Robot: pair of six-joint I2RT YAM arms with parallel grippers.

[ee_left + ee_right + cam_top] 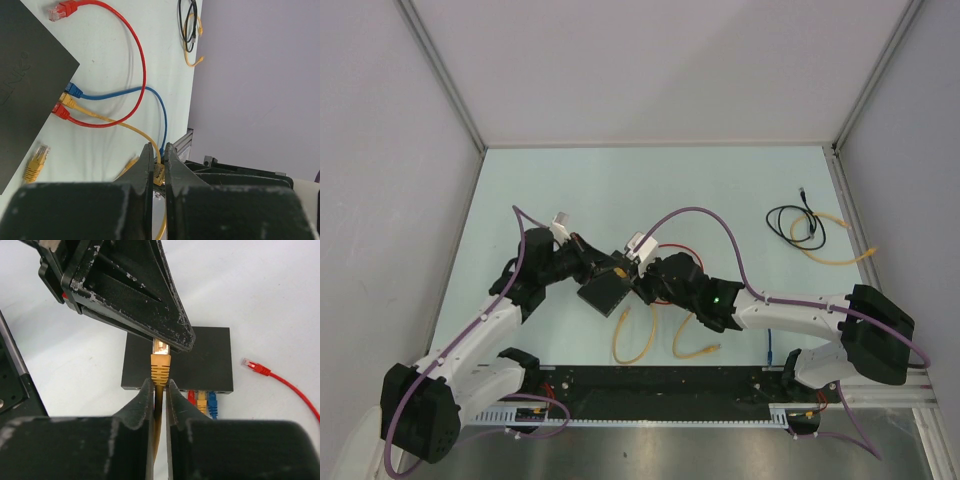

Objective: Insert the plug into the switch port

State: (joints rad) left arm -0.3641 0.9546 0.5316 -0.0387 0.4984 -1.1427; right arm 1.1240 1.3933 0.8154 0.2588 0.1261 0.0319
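Mid-air regrasp, apparently: the right gripper point(159, 384) clamps the yellow plug point(160, 364) by its boot and the left gripper point(158, 148) pinches its tip, above the switch point(210, 355). Next, likely: aligning it with a free port.

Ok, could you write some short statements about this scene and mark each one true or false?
1. Three plugs, red, yellow and blue, are seated in the switch. True.
2. The right gripper holds a blue plug in its jaws. False: it holds a yellow plug.
3. A loose red plug lies on the table beside the switch. True.
4. The jaws of the left gripper are wide open. False: they are shut on the yellow plug.
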